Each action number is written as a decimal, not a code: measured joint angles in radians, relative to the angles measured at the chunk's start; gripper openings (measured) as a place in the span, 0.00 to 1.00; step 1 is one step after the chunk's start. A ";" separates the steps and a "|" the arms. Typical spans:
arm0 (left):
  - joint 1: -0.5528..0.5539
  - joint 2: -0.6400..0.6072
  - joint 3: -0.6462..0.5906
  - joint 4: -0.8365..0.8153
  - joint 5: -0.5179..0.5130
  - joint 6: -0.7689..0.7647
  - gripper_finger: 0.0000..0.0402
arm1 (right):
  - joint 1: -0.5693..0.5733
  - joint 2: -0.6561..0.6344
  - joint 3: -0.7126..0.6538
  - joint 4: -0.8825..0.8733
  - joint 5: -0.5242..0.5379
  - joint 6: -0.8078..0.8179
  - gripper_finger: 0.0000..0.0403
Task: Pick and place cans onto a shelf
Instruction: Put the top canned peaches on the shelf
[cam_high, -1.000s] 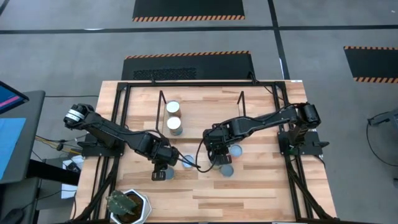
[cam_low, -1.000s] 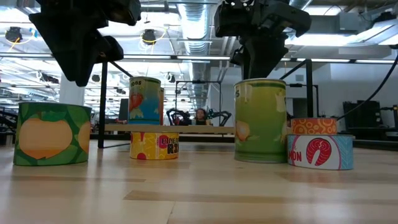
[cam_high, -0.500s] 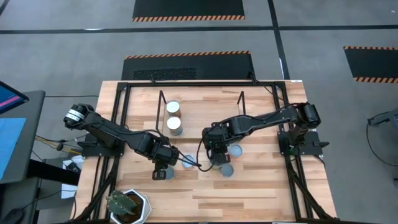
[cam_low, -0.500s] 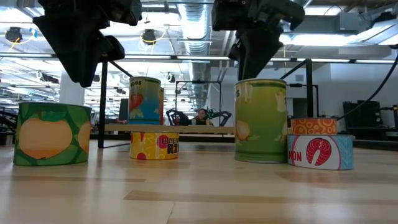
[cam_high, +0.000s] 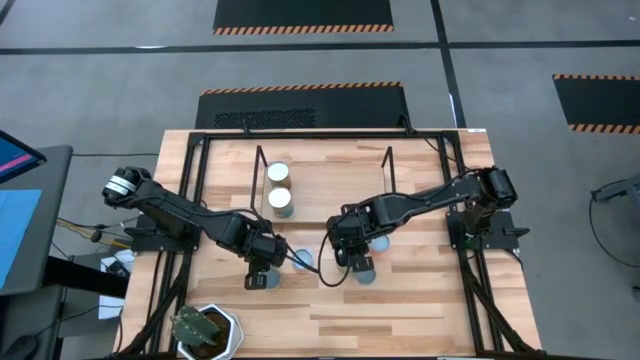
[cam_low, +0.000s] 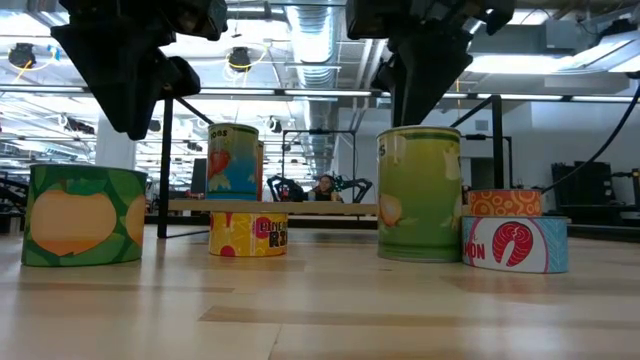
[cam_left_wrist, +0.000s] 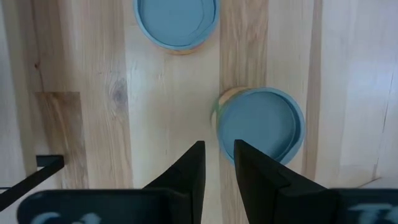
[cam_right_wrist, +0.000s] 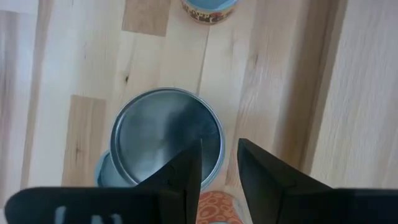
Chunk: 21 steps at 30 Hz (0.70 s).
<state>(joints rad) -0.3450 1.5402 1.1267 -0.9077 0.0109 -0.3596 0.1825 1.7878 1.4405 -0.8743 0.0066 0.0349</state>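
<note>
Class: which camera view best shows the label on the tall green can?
Low view: the tall green can stands side-on, label facing. Right wrist view shows only its silvery top; high view mostly hides it; left wrist misses it.

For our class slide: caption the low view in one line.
Five cans stand on a wooden table, two dark robot arms hanging above them.

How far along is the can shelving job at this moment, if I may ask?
Two cans stand on the shelf. Nothing is held: the right gripper hovers open over a silver-topped can; the left gripper hangs open beside a blue-topped can. About five cans sit on the table.
</note>
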 joint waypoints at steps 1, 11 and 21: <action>0.000 0.000 0.000 0.000 0.000 0.000 0.18 | -0.001 0.000 -0.004 0.005 0.000 0.000 0.31; 0.000 0.000 0.000 0.000 0.000 0.000 0.18 | -0.001 0.000 -0.009 0.008 -0.001 0.021 0.31; 0.000 0.000 0.000 0.000 0.000 0.000 0.18 | -0.001 0.000 -0.010 0.009 -0.002 0.037 0.31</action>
<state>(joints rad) -0.3450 1.5402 1.1267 -0.9073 0.0105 -0.3595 0.1818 1.7874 1.4307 -0.8658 0.0048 0.0715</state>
